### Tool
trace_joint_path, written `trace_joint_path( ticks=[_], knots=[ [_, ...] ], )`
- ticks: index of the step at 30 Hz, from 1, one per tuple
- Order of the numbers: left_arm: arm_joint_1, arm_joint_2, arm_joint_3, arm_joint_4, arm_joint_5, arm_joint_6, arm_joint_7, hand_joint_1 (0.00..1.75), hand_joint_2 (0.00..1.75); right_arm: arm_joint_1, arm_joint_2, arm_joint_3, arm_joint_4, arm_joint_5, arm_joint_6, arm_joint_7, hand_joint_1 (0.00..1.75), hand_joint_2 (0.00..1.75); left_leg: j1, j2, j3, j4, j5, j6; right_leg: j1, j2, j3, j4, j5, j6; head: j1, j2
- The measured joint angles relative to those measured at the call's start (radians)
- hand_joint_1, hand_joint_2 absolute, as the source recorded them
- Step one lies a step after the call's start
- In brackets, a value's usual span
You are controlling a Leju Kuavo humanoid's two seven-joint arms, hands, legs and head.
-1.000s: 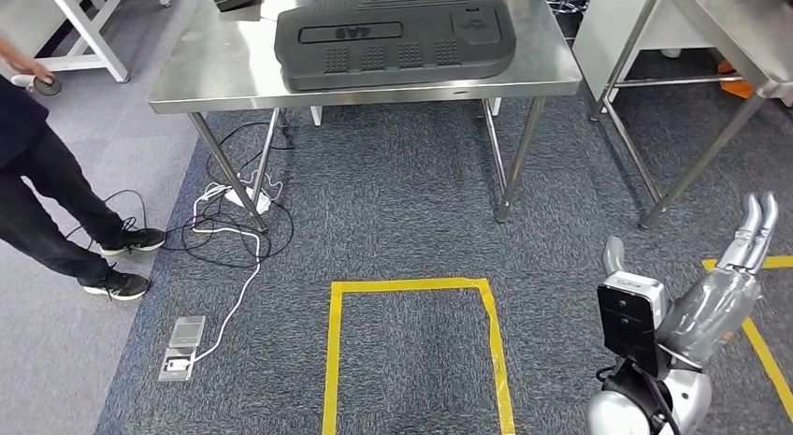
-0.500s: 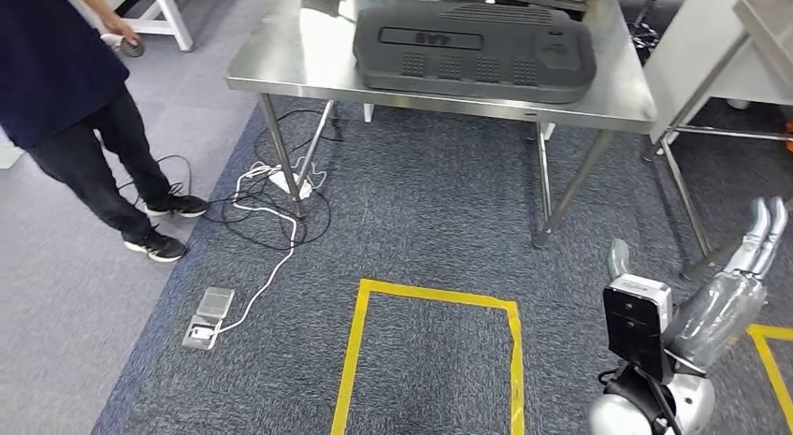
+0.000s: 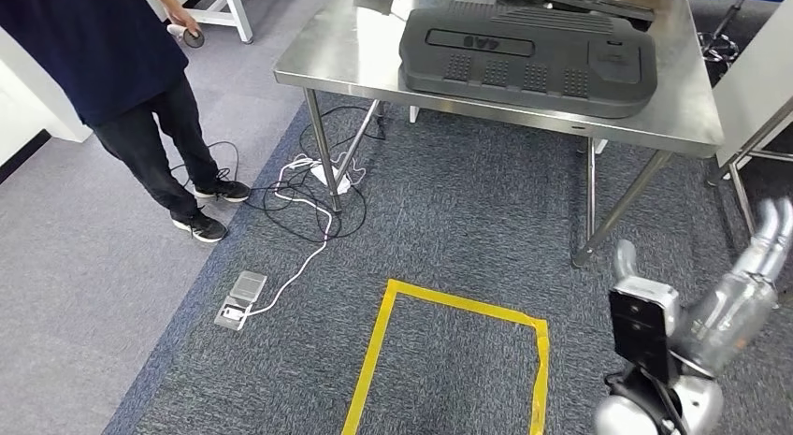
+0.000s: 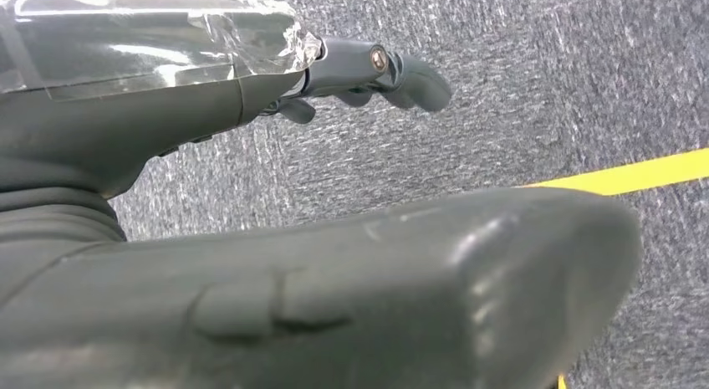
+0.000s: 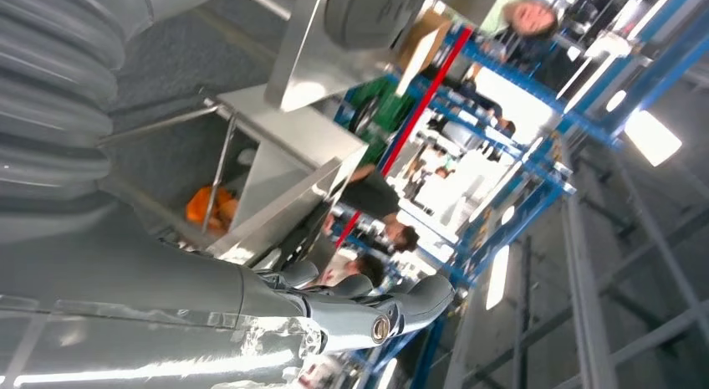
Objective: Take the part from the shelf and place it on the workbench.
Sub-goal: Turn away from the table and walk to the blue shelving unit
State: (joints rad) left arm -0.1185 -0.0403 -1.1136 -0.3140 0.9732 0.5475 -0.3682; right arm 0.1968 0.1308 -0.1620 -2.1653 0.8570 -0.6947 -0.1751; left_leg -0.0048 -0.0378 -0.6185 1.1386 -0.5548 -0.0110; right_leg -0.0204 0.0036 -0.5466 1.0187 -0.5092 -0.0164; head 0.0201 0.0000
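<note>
Landmark: steel table (image 3: 374, 65), upper middle of head view.

Person (image 3: 103, 51) stands left of the table on the lighter floor, dark top and trousers, black shoes; one hand holds a small dark round object (image 3: 194, 38) near the table's left corner.

Cables (image 3: 309, 187), black and white, lie tangled on the grey carpet around the table's front left leg. A white lead runs from them to a small grey floor box (image 3: 240, 299), down and left of the table.

Part (image 3: 528, 61): large dark moulded cover, ribbed and vented, lying flat on the table, taking up most of its top. No robot hand touches it.

Yellow tape (image 3: 458, 304) marks a rectangle outline on the carpet in front of the table.

Left robot hand (image 4: 368, 71), left wrist view: fingers stretched out straight over carpet, nothing in them; thick thumb in the foreground, set apart from the fingers. A yellow tape strip crosses the carpet beyond.

Right robot hand (image 3: 762, 243), head view: right of the table's front right leg, raised, fingers extended together, holding nothing; thumb stands off to the side. Right wrist view shows the same hand (image 5: 368, 309) with fingers straight, empty, against a second steel bench and blue racking.
</note>
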Motion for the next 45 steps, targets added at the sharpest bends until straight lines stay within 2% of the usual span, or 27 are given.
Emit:
trace_joint_path(
  ticks=[2, 3, 4, 7, 9, 11, 12, 14, 16, 17, 18, 19, 20, 21, 23, 25, 27, 29, 31, 33, 34, 35, 37, 39, 42, 44, 45],
  knots=[
    [-0.001, 0.000, 0.000, 0.000, 0.000, -0.001, 0.001, 0.00, 0.00, 0.001, 0.000, 0.000, 0.000, 0.000, 0.000, 0.000, 0.00, 1.75, 0.010, 0.024, -0.062, 0.120, -0.049, -0.011, 0.001, -0.027, 0.002, 0.000, -0.004, -0.002, -0.011, 0.000],
    [-0.001, 0.000, 0.000, 0.000, -0.001, -0.001, 0.001, 0.00, 0.00, 0.002, 0.000, 0.000, 0.000, 0.001, 0.000, 0.000, 0.00, 1.75, 0.014, 0.028, -0.078, 0.148, -0.050, -0.014, 0.001, -0.040, 0.003, 0.000, -0.006, -0.002, -0.013, 0.000],
    [0.000, 0.000, -0.001, 0.000, -0.001, -0.002, 0.002, 0.00, 0.00, 0.002, 0.000, 0.000, 0.000, 0.001, 0.000, 0.000, 0.00, 1.75, 0.017, 0.031, -0.072, 0.135, -0.032, -0.016, 0.000, -0.052, 0.006, 0.000, -0.008, 0.000, -0.014, 0.000],
    [-0.001, 0.000, -0.001, 0.000, -0.001, -0.002, 0.002, 0.00, 0.00, 0.002, 0.000, 0.000, 0.000, 0.001, 0.000, 0.001, 0.00, 1.75, 0.016, 0.070, 0.018, -0.047, 0.055, -0.010, 0.000, -0.082, 0.020, 0.000, -0.017, 0.012, -0.020, 0.000],
    [-0.002, 0.000, -0.001, 0.000, -0.002, -0.003, 0.002, 0.00, 0.00, 0.001, 0.000, 0.000, 0.000, 0.002, 0.000, 0.002, 0.00, 1.75, 0.009, 0.088, 0.046, -0.111, 0.070, 0.000, 0.003, -0.095, 0.029, -0.001, -0.023, 0.024, -0.020, 0.000],
    [-0.002, 0.000, -0.001, 0.000, -0.002, -0.003, 0.002, 0.00, 0.00, 0.001, 0.000, 0.000, 0.000, 0.004, 0.000, 0.004, 0.00, 1.75, 0.006, 0.073, 0.047, -0.114, 0.070, 0.014, 0.004, -0.107, 0.037, -0.007, -0.026, 0.037, -0.019, 0.000],
    [-0.002, 0.000, -0.001, 0.000, -0.002, -0.003, 0.002, 0.00, 0.00, 0.000, 0.000, 0.000, 0.000, 0.004, 0.000, 0.005, 0.00, 1.75, 0.007, 0.066, 0.049, -0.119, 0.072, 0.021, 0.003, -0.104, 0.039, -0.002, -0.031, 0.044, -0.019, 0.000],
    [-0.003, 0.000, -0.001, 0.000, -0.001, -0.003, 0.003, 0.00, 0.00, 0.001, -0.001, 0.000, 0.000, 0.005, 0.000, 0.007, 0.00, 1.75, 0.013, 0.050, 0.054, -0.130, 0.079, 0.035, 0.000, -0.067, 0.021, 0.054, -0.071, 0.053, -0.012, 0.000],
    [-0.006, 0.000, -0.001, 0.000, -0.001, -0.004, 0.004, 0.00, 0.00, 0.002, -0.001, -0.001, 0.000, 0.006, 0.000, 0.009, 0.00, 1.75, 0.011, 0.032, 0.055, -0.133, 0.082, 0.043, -0.001, -0.023, -0.037, 0.177, -0.136, 0.053, 0.000, 0.000],
    [-0.006, -0.001, -0.001, 0.000, 0.000, -0.004, 0.004, 0.00, 0.00, 0.004, -0.002, -0.001, 0.000, 0.007, 0.000, 0.010, 0.00, 1.75, 0.009, 0.021, 0.055, -0.132, 0.081, 0.044, -0.001, -0.014, -0.067, 0.236, -0.157, 0.051, 0.006, 0.000],
    [-0.005, -0.001, -0.001, 0.000, 0.000, -0.004, 0.004, 0.00, 0.00, 0.004, -0.002, -0.001, 0.000, 0.008, 0.000, 0.012, 0.00, 1.75, 0.006, 0.009, 0.055, -0.131, 0.081, 0.045, 0.001, -0.010, -0.087, 0.269, -0.160, 0.049, 0.011, 0.000],
    [-0.004, -0.001, -0.001, 0.000, 0.000, -0.004, 0.004, 0.00, 0.00, 0.005, -0.002, -0.001, 0.000, 0.009, 0.000, 0.013, 0.00, 1.75, 0.004, -0.004, 0.055, -0.130, 0.081, 0.045, 0.003, -0.007, -0.090, 0.263, -0.141, 0.045, 0.015, 0.000],
    [-0.004, -0.001, -0.001, 0.000, 0.001, -0.004, 0.003, 0.00, 0.00, 0.005, -0.002, -0.001, 0.000, 0.009, 0.000, 0.014, 0.00, 1.75, 0.002, -0.017, 0.056, -0.128, 0.080, 0.046, 0.006, -0.002, -0.073, 0.217, -0.104, 0.040, 0.020, 0.000],
    [-0.004, -0.001, -0.001, 0.000, 0.001, -0.004, 0.003, 0.00, 0.00, 0.004, -0.002, -0.001, 0.000, 0.010, 0.000, 0.015, 0.00, 1.75, 0.001, -0.029, 0.056, -0.127, 0.080, 0.046, 0.008, 0.014, -0.045, 0.145, -0.062, 0.032, 0.024, 0.000],
    [-0.004, -0.004, -0.001, 0.000, 0.002, -0.004, 0.002, 0.00, 0.00, 0.003, -0.002, -0.001, 0.000, 0.012, 0.000, 0.015, 0.00, 1.75, 0.000, -0.051, 0.054, -0.123, 0.080, 0.043, 0.012, 0.054, 0.002, 0.027, -0.011, 0.020, 0.027, 0.000],
    [-0.003, -0.006, -0.001, 0.000, 0.002, -0.004, 0.001, 0.00, 0.00, 0.002, -0.003, -0.001, -0.001, 0.013, 0.000, 0.016, 0.00, 1.75, 0.003, -0.067, 0.047, -0.122, 0.081, 0.033, 0.018, 0.066, 0.012, -0.005, -0.005, 0.014, 0.027, 0.000],
    [-0.002, -0.007, -0.001, 0.000, 0.002, -0.005, 0.000, 0.00, 0.00, 0.001, -0.003, -0.001, -0.002, 0.013, 0.000, 0.017, 0.00, 1.75, 0.003, -0.076, 0.045, -0.119, 0.081, 0.023, 0.016, 0.043, 0.016, -0.015, 0.002, 0.006, 0.030, 0.000],
    [-0.002, -0.007, -0.001, 0.000, 0.002, -0.005, 0.000, 0.00, 0.00, 0.000, -0.003, -0.001, -0.002, 0.013, 0.000, 0.017, 0.00, 1.75, 0.000, -0.041, 0.027, -0.073, 0.052, 0.012, 0.008, 0.017, 0.023, -0.027, 0.007, -0.003, 0.020, 0.000],
    [-0.003, -0.007, -0.001, 0.000, 0.002, -0.005, -0.001, 0.00, 0.00, 0.002, -0.003, -0.001, -0.002, 0.012, 0.000, 0.018, 0.00, 1.75, 0.005, 0.007, -0.028, 0.040, -0.010, -0.001, 0.006, -0.010, 0.026, -0.030, 0.007, -0.008, 0.004, 0.000],
    [-0.002, -0.007, -0.001, 0.000, 0.003, -0.006, -0.001, 0.00, 0.00, 0.004, -0.003, -0.001, -0.002, 0.012, 0.000, 0.019, 0.00, 1.75, 0.016, 0.023, -0.081, 0.144, -0.047, -0.012, 0.005, -0.038, 0.027, -0.029, 0.003, -0.006, -0.003, 0.000],
    [-0.001, -0.007, -0.001, 0.000, 0.003, -0.006, -0.001, 0.00, 0.00, 0.004, -0.003, -0.001, -0.002, 0.011, 0.000, 0.020, 0.00, 1.75, 0.021, 0.027, -0.085, 0.153, -0.040, -0.017, 0.003, -0.051, 0.029, -0.028, 0.001, -0.003, -0.006, 0.000],
    [0.000, -0.007, -0.001, 0.000, 0.002, -0.006, -0.001, 0.00, 0.00, 0.004, -0.003, -0.001, -0.002, 0.011, 0.000, 0.021, 0.00, 1.75, 0.025, 0.032, -0.069, 0.120, -0.015, -0.022, 0.000, -0.063, 0.031, -0.027, -0.002, 0.001, -0.007, 0.000],
    [0.000, -0.008, -0.001, 0.000, 0.002, -0.006, -0.001, 0.00, 0.00, 0.003, -0.003, -0.001, -0.002, 0.010, 0.000, 0.024, 0.00, 1.75, 0.029, 0.070, -0.001, -0.014, 0.049, -0.027, -0.003, -0.085, 0.038, -0.021, -0.013, 0.015, -0.013, 0.000],
    [-0.001, -0.010, -0.001, 0.000, 0.001, -0.007, 0.000, 0.00, 0.00, 0.002, -0.003, -0.002, -0.003, 0.010, 0.000, 0.026, 0.00, 1.75, 0.027, 0.100, 0.037, -0.099, 0.076, -0.017, 0.000, -0.102, 0.044, -0.015, -0.024, 0.030, -0.016, 0.000],
    [0.000, -0.011, -0.001, 0.000, 0.001, -0.008, 0.001, 0.00, 0.00, 0.000, -0.003, -0.002, -0.003, 0.009, 0.000, 0.026, 0.00, 1.75, 0.023, 0.080, 0.035, -0.107, 0.072, 0.009, 0.001, -0.119, 0.057, -0.022, -0.030, 0.048, -0.011, 0.000],
    [0.000, -0.011, -0.001, 0.000, 0.001, -0.008, 0.002, 0.00, 0.00, 0.000, -0.004, -0.002, -0.004, 0.008, 0.000, 0.027, 0.00, 1.75, 0.025, 0.061, 0.037, -0.113, 0.075, 0.023, -0.005, -0.086, 0.051, 0.006, -0.057, 0.057, -0.005, 0.000],
    [-0.002, -0.011, -0.001, 0.000, 0.001, -0.008, 0.002, 0.00, 0.00, 0.000, -0.004, -0.003, -0.004, 0.008, 0.000, 0.027, 0.00, 1.75, 0.026, 0.051, 0.039, -0.116, 0.077, 0.030, -0.006, -0.059, 0.032, 0.051, -0.086, 0.058, 0.001, 0.000]
  ],
)
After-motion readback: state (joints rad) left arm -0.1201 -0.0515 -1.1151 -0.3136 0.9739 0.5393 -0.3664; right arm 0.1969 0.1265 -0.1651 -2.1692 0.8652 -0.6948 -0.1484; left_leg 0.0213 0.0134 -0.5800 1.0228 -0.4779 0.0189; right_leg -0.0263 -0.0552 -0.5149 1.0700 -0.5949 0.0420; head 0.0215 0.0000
